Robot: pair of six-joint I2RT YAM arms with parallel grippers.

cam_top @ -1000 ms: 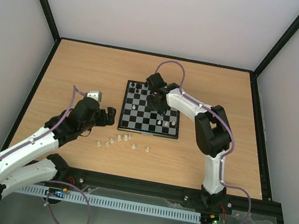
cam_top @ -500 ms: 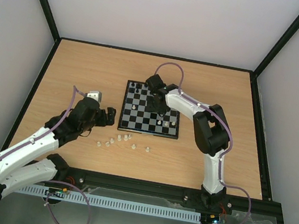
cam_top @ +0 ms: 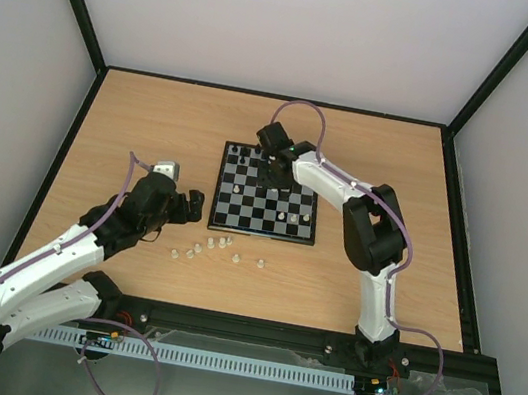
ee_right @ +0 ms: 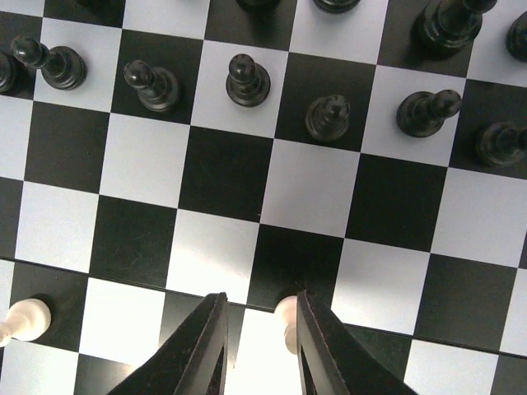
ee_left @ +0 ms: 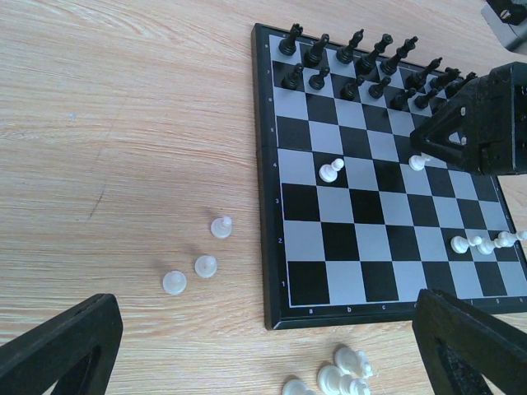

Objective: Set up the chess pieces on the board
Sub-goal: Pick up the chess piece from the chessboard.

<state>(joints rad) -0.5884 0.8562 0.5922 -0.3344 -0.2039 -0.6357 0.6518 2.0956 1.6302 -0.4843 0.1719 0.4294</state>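
The right gripper hovered low over the small black-and-pale checkered board, jaws slightly parted around a tiny whitish, translucent-looking pawn mid-board, apparently a pickup needing a square pinch next, while the left gripper gaped empty.

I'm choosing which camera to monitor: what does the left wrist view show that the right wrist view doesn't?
Only left wrist: loose white pieces on the table beside the board. Only right wrist: a white piece standing in the gap of the right claw, close up. Both: the board's squares and black pieces.
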